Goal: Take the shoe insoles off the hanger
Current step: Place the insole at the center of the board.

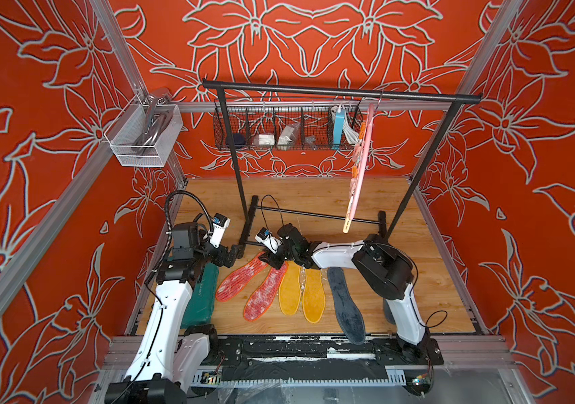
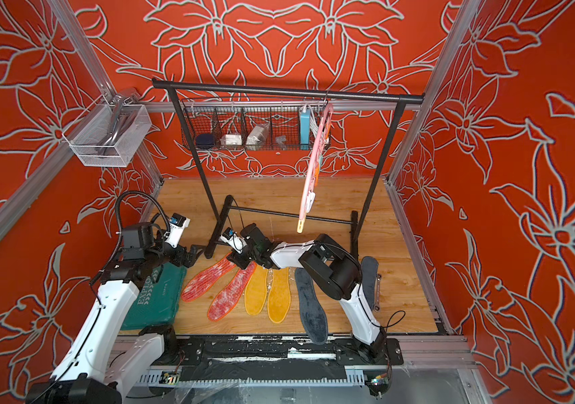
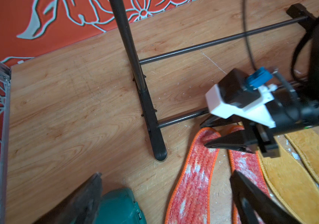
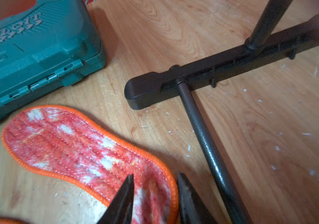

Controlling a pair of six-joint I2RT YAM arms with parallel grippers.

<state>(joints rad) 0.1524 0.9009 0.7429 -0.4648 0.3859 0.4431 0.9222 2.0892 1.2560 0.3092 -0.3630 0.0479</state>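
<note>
The shoe insoles lie side by side on the wooden floor: two red-pink ones (image 1: 242,281) (image 1: 265,295), two yellow ones (image 1: 289,290) (image 1: 313,295) and a dark grey one (image 1: 346,304). Another dark grey one (image 2: 370,276) shows behind the right arm. The pink hanger (image 1: 361,168) hangs edge-on from the black rack's top bar, with only clothespins on it. My right gripper (image 4: 154,176) is low over the heel of a red-pink insole (image 4: 81,147), jaws parted, with the orange edge between them. My left gripper (image 3: 166,173) stands wide open and holds nothing.
The black rack (image 1: 342,91) stands mid-floor, and its foot (image 4: 174,85) and lower rod run right beside my right gripper. A green plastic case (image 1: 202,297) lies by the left arm. A wire basket (image 1: 289,129) and a white mesh basket (image 1: 142,136) hang on the walls.
</note>
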